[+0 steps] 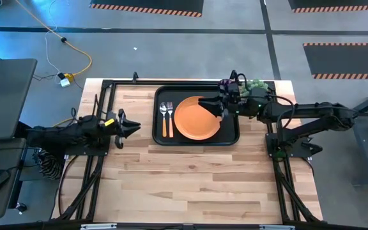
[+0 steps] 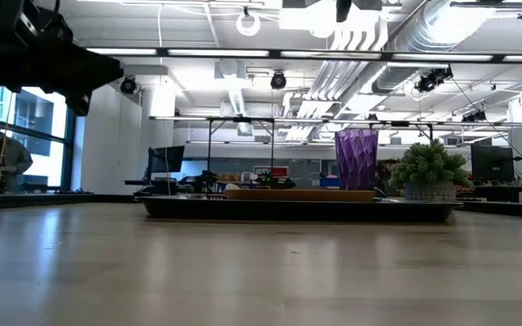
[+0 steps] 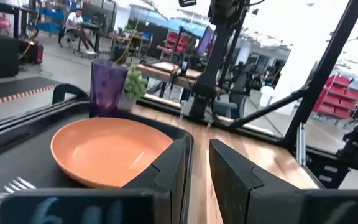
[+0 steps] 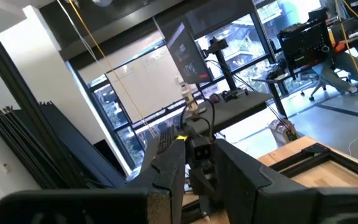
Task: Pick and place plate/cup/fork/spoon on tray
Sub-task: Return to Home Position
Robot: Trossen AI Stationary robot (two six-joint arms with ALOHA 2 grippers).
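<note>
My right pincer, fingers apart and empty, hangs over the 2 o'clock edge of the round flat orange plate, which lies on the large black rectangular tray. The dark purple tumbler cup stands near, at the pincer's 1 o'clock, so I judge a retreat toward 3 o'clock best. My left pincer, also apart, waits over the wooden counter at the tray's 9 o'clock.

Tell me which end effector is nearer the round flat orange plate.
Right. The right end effector hangs over the upper right edge of the round orange plate; the left end effector waits outside the black rectangular tray, above the wooden table.
</note>
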